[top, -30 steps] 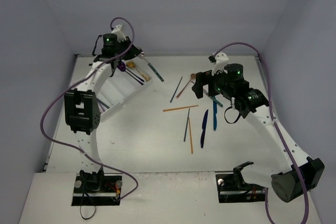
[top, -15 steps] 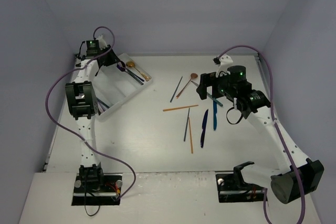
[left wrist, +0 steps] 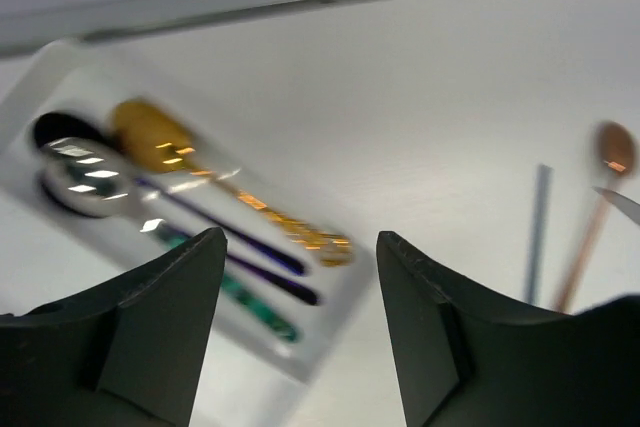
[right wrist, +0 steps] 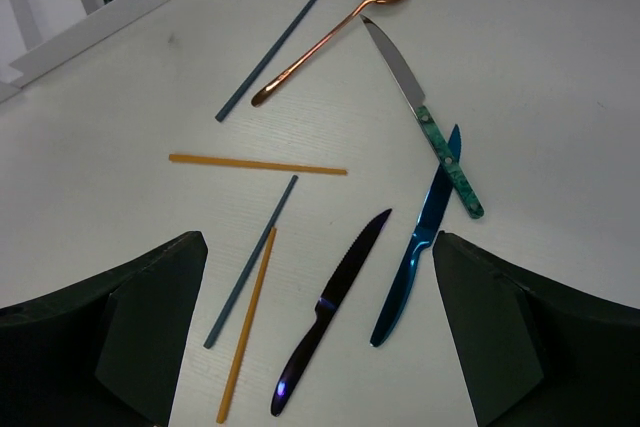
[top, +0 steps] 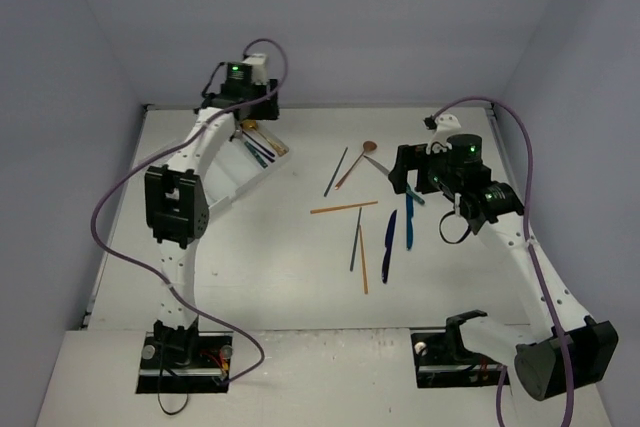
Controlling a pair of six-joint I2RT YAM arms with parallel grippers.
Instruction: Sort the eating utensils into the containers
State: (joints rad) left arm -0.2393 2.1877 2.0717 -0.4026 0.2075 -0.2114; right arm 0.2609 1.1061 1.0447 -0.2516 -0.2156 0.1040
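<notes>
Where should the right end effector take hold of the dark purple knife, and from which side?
Grip the dark purple knife at its handle, from straight above, closing across its narrow width. It lies flat, with room on both sides; the blue knife and an orange chopstick lie apart from it.

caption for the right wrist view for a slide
Open right gripper above three loose knives, four chopsticks and a copper spoon; tray corner at upper left
</notes>
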